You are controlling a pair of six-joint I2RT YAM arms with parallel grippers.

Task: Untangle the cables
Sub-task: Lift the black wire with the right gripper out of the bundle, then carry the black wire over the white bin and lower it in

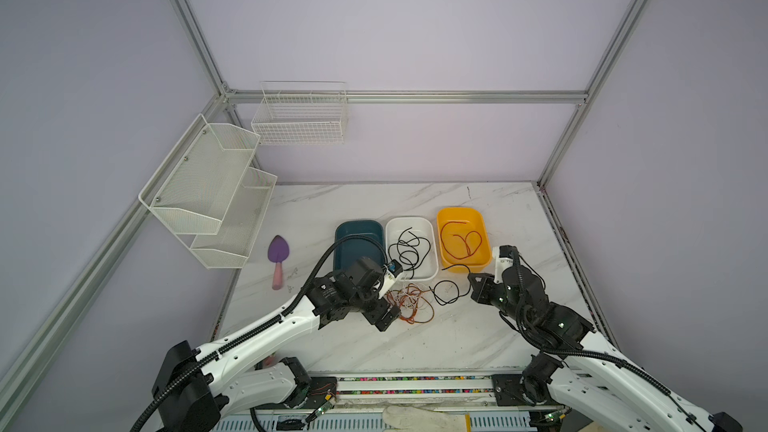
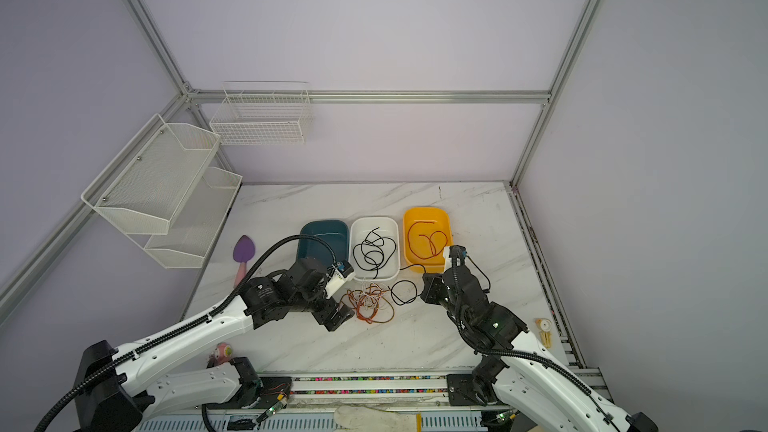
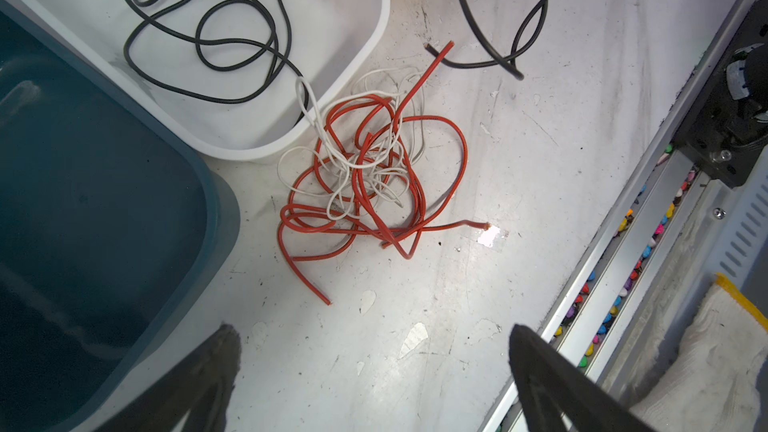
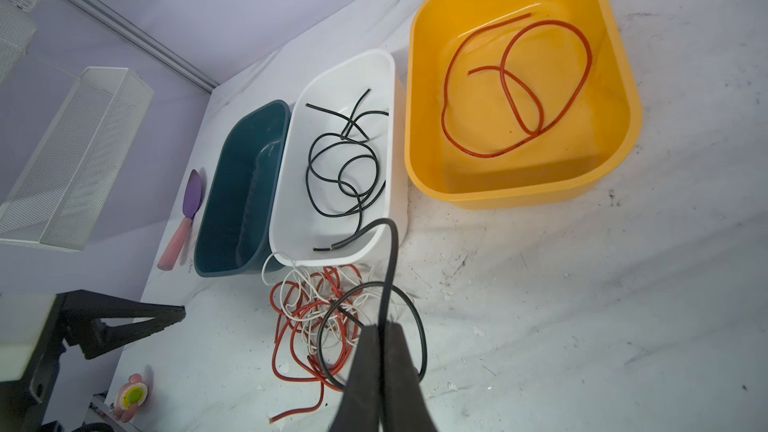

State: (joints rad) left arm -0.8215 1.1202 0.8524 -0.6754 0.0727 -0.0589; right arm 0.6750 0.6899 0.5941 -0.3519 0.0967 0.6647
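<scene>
A tangle of orange-red and white cables [image 1: 411, 305] [image 3: 365, 176] lies on the marble table in front of the white tray [image 1: 432, 272]. My left gripper [image 1: 384, 317] [image 3: 372, 330] hovers open just beside the tangle, with nothing between its fingers. My right gripper [image 1: 477, 289] [image 4: 384, 326] is shut on a black cable [image 4: 388, 268], whose loop [image 1: 446, 292] hangs in the air to the right of the tangle. Another black cable [image 1: 409, 251] lies coiled in the white tray. An orange-red cable [image 1: 461, 243] lies in the yellow tray [image 1: 484, 259].
A teal tray [image 1: 345, 230] stands left of the white one, with nothing in it. A purple trowel [image 1: 277, 259] lies further left, below white mesh shelves [image 1: 208, 193] and a wire basket [image 1: 301, 118]. A metal rail [image 1: 415, 384] and a glove [image 1: 424, 419] run along the front edge.
</scene>
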